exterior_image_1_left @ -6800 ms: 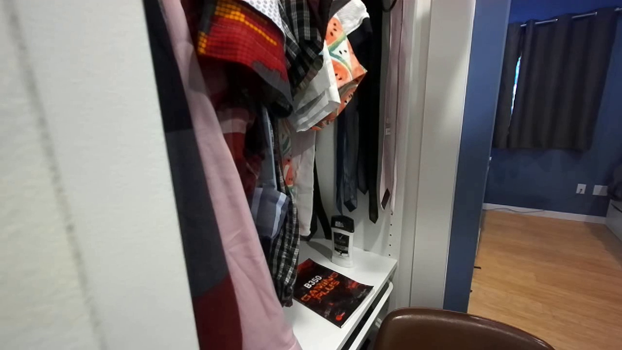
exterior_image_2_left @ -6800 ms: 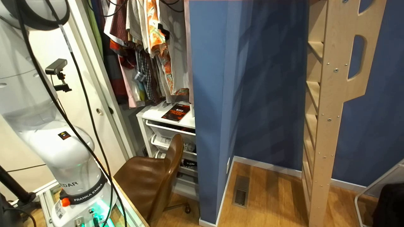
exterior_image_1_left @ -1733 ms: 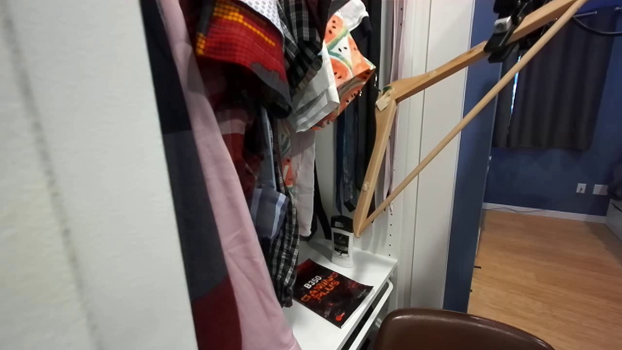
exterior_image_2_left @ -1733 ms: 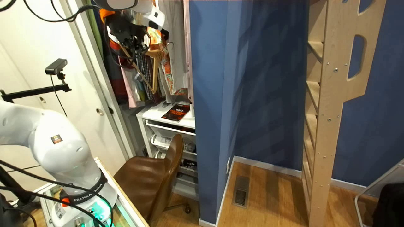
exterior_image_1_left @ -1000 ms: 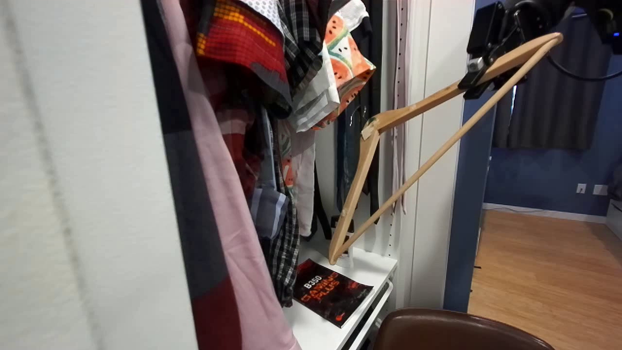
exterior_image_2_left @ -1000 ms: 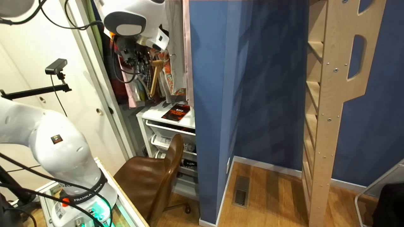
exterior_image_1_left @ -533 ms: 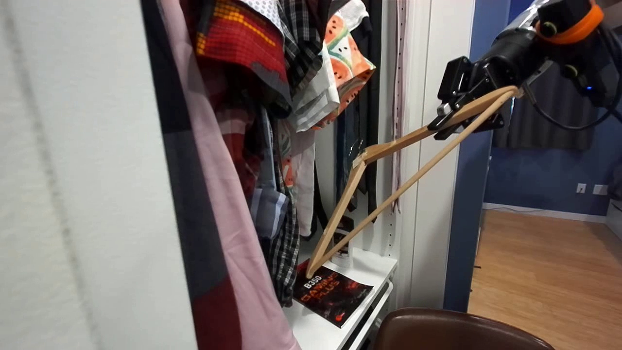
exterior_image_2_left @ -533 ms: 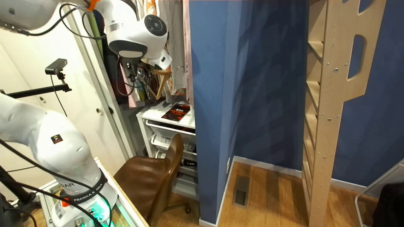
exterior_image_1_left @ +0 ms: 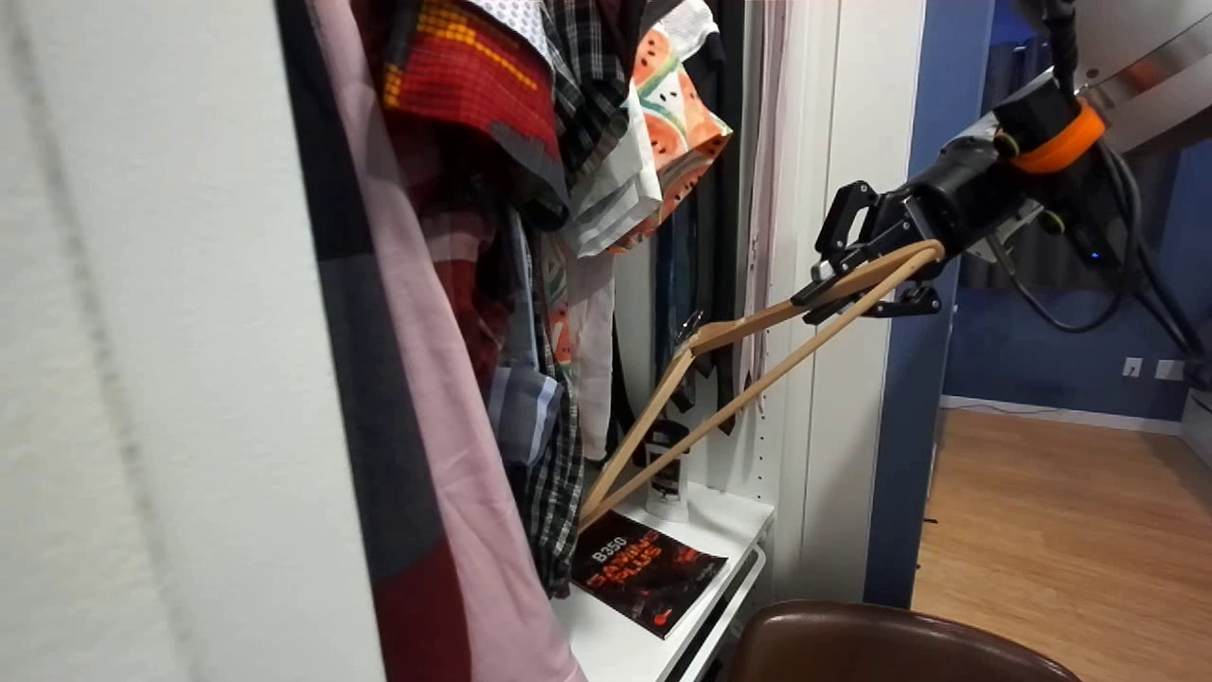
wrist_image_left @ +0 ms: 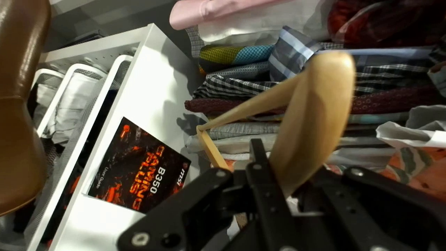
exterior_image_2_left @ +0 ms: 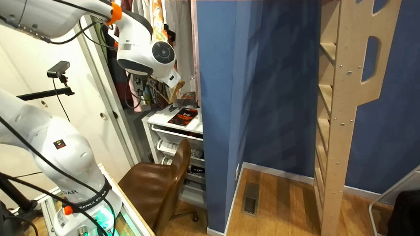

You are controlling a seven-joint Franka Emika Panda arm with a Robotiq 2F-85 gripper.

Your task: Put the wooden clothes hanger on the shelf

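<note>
Plainly, claw (exterior_image_1_left: 810, 305) grips hanger (exterior_image_1_left: 727, 332) near "msi B350" booklet (wrist_image_left: 139, 168).

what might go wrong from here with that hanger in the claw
The low corner of the hanger reaches the edge of the checked cloth in an exterior view, so it might snag there, though contact is unclear. In that view it also crosses in front of the upright bottle on the shelf and could knock that over. The claw grips only one side of the hanger, so it may twist if it hits something.
</note>
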